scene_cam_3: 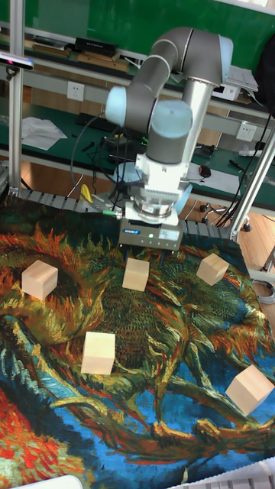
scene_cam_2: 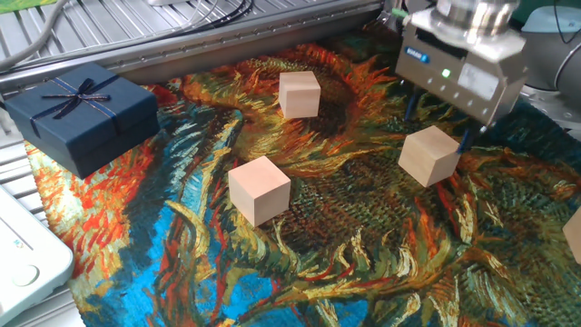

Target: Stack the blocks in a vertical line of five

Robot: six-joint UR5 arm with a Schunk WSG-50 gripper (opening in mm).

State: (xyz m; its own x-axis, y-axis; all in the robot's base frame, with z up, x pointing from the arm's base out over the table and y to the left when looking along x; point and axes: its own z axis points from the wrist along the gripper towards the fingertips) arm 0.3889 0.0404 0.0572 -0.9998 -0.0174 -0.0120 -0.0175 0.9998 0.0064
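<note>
Several pale wooden blocks lie singly on the painted cloth, none on top of another. The fixed view shows one block (scene_cam_2: pixel 300 94) at the back, one block (scene_cam_2: pixel 260 189) in the middle, one block (scene_cam_2: pixel 429 155) at the right, and part of one block (scene_cam_2: pixel 574 232) at the right edge. My gripper (scene_cam_2: pixel 437 120) hangs open and empty just above the right block, not touching it. In the tall fixed view my gripper (scene_cam_3: pixel 147 254) hovers over a block (scene_cam_3: pixel 136 273). Other blocks (scene_cam_3: pixel 40 279) (scene_cam_3: pixel 98 352) (scene_cam_3: pixel 212 268) (scene_cam_3: pixel 250 389) lie spread around.
A dark blue gift box (scene_cam_2: pixel 82 113) with ribbon sits at the cloth's left end. A white device (scene_cam_2: pixel 23 259) is at the lower left corner. A metal rail (scene_cam_2: pixel 227 45) with cables runs along the back. The arm's grey body (scene_cam_3: pixel 176 92) rises behind the cloth.
</note>
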